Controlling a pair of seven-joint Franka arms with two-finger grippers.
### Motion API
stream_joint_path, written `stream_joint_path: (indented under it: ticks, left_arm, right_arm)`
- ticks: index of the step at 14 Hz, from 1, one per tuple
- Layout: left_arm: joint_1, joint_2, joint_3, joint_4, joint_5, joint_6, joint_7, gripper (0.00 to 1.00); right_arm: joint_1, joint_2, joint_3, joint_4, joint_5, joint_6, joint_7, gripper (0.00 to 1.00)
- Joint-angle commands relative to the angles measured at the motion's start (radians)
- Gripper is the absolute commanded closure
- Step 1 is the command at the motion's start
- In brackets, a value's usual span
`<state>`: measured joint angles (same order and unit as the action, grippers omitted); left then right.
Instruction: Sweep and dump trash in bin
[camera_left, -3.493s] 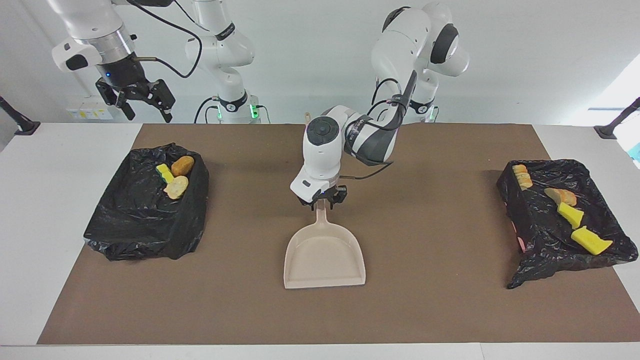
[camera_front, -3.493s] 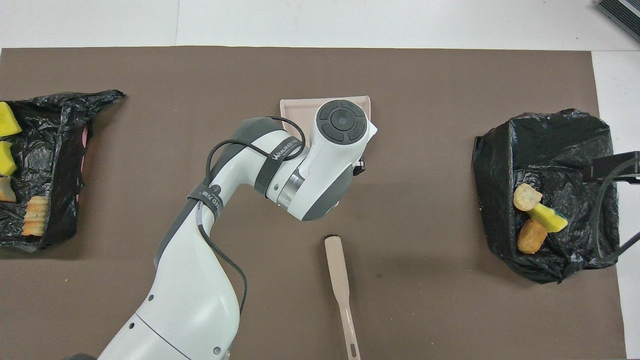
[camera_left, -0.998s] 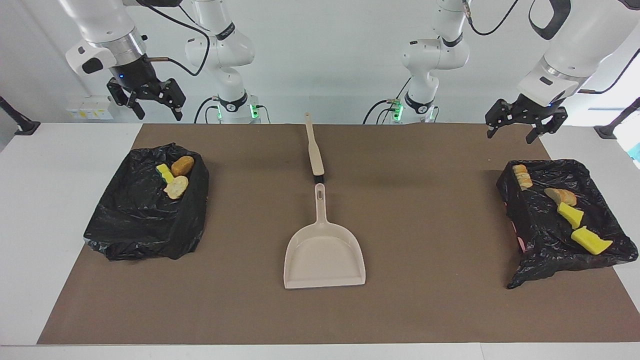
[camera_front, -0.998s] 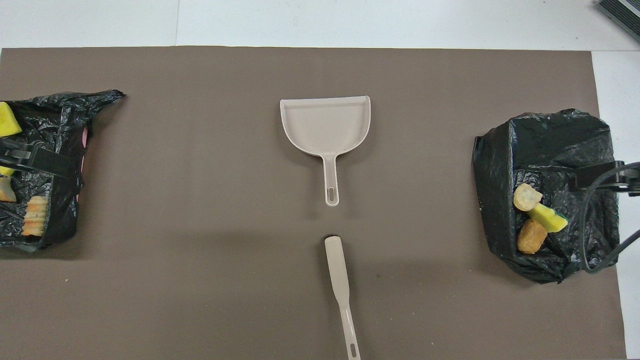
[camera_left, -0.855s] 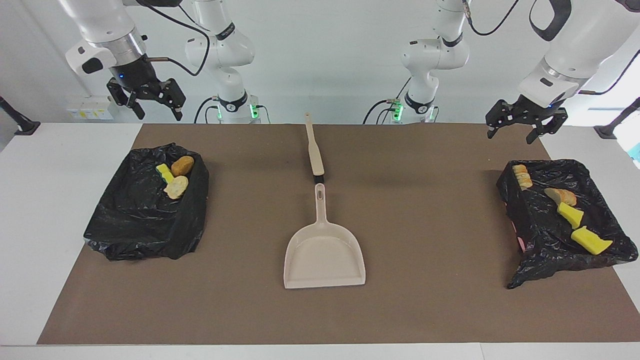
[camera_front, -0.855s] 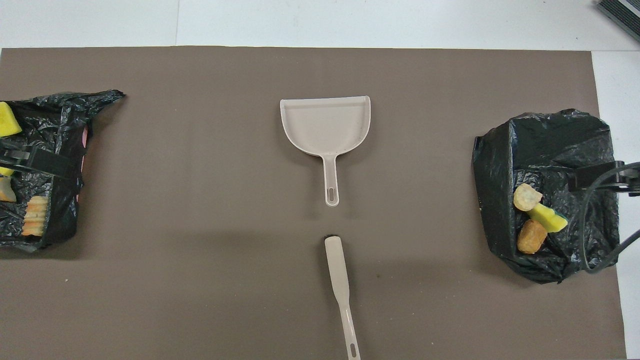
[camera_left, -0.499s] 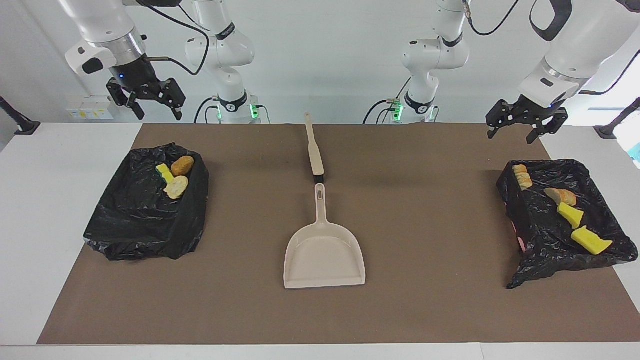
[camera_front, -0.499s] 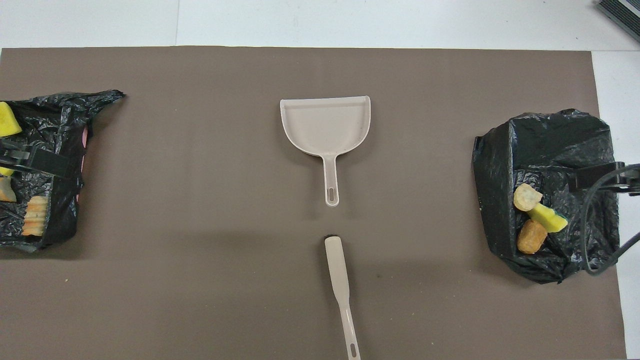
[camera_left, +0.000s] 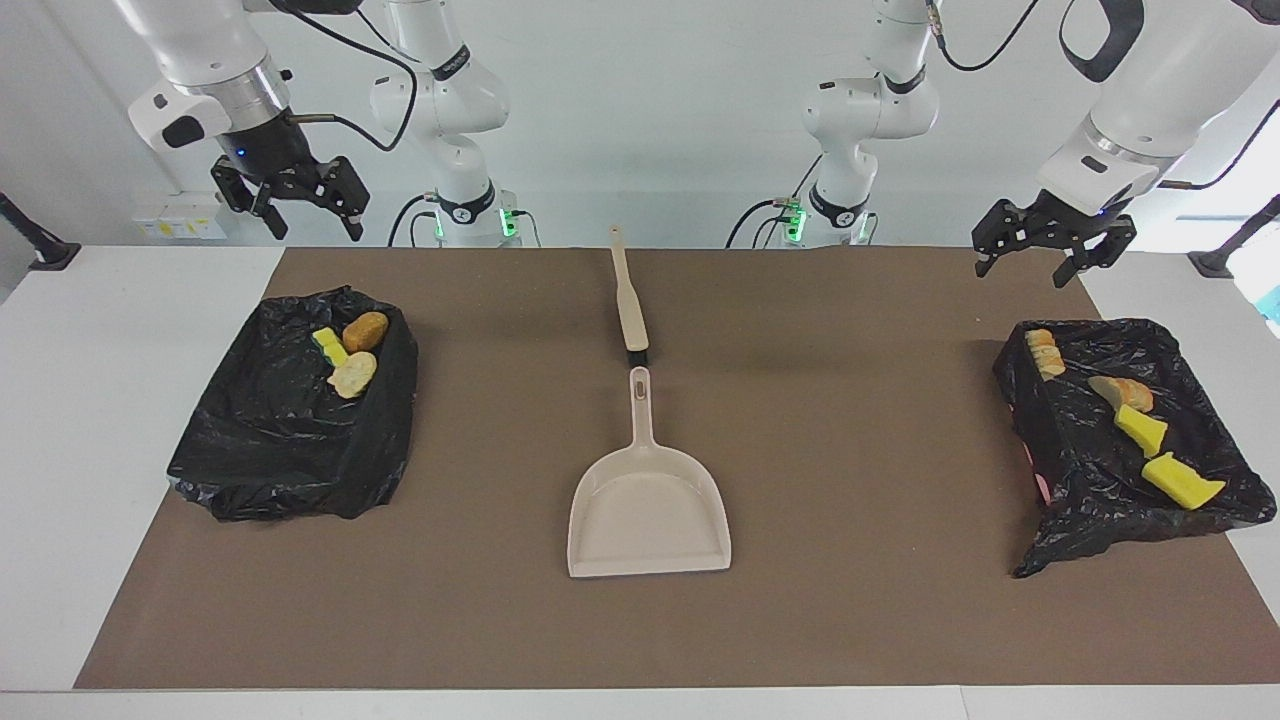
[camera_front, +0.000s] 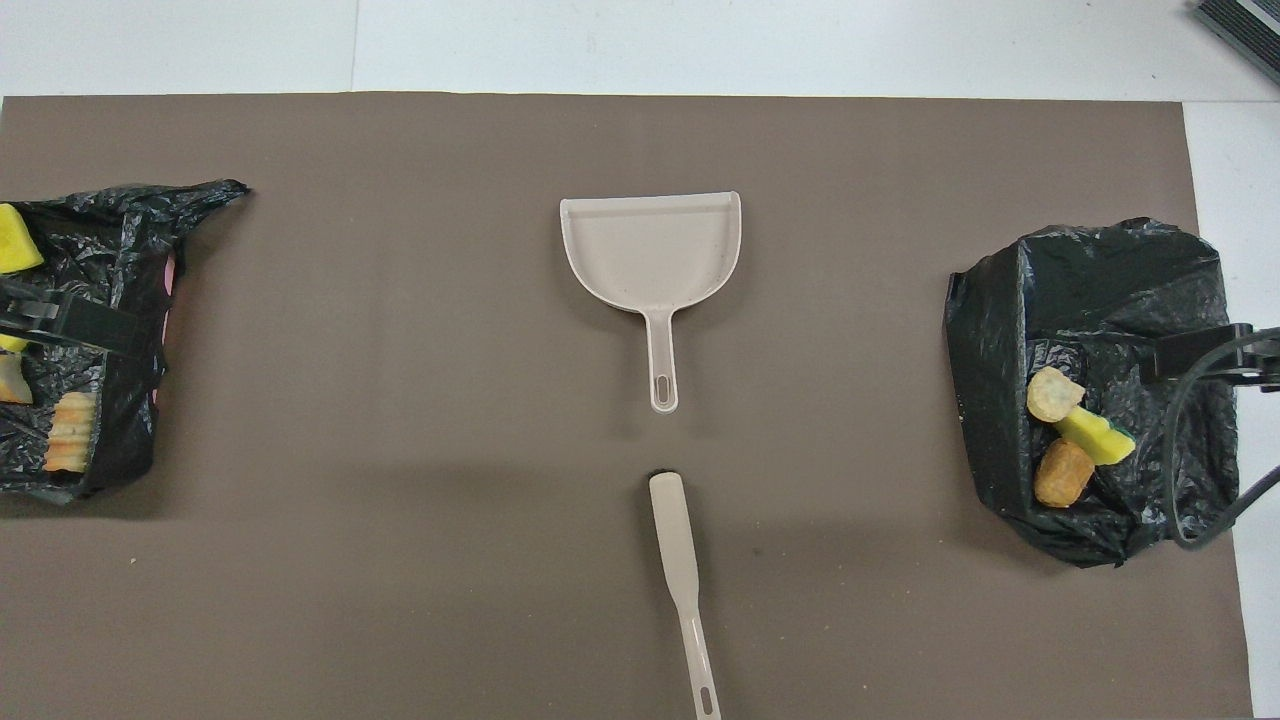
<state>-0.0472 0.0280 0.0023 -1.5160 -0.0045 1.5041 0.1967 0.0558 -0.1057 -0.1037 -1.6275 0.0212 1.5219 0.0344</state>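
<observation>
Right gripper (camera_left: 292, 205), jaws spread, empty, up over mat edge by bin w/ 3 trash lumps (camera_left: 350, 357). Mid: dustpan (camera_left: 648, 505) + brush (camera_left: 630, 310) lie loose on mat. Left gripper (camera_left: 1049, 253), jaws spread, over 2nd bin (camera_left: 1075, 470) w/ 4 more lumps. Looks done; nxt maybe just park. Mat (camera_left: 860, 420) open btwn bins.

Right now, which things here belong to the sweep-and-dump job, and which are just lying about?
Job:
- trash, all in bags
- dustpan, brush mid-mat
- bin bags: right arm's end, left arm's end
- left gripper, right gripper, raised, open

Lying about:
- brown mat
</observation>
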Motion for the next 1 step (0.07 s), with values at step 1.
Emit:
stream_joint_path:
  ticks: [1]
  left_arm:
    - [0.004, -0.023, -0.001, -0.021, 0.003, -0.01, -0.007, 0.0]
  right_arm:
    - [-0.008, -0.02, 0.002, -0.02, -0.007, 0.0, -0.036, 0.0]
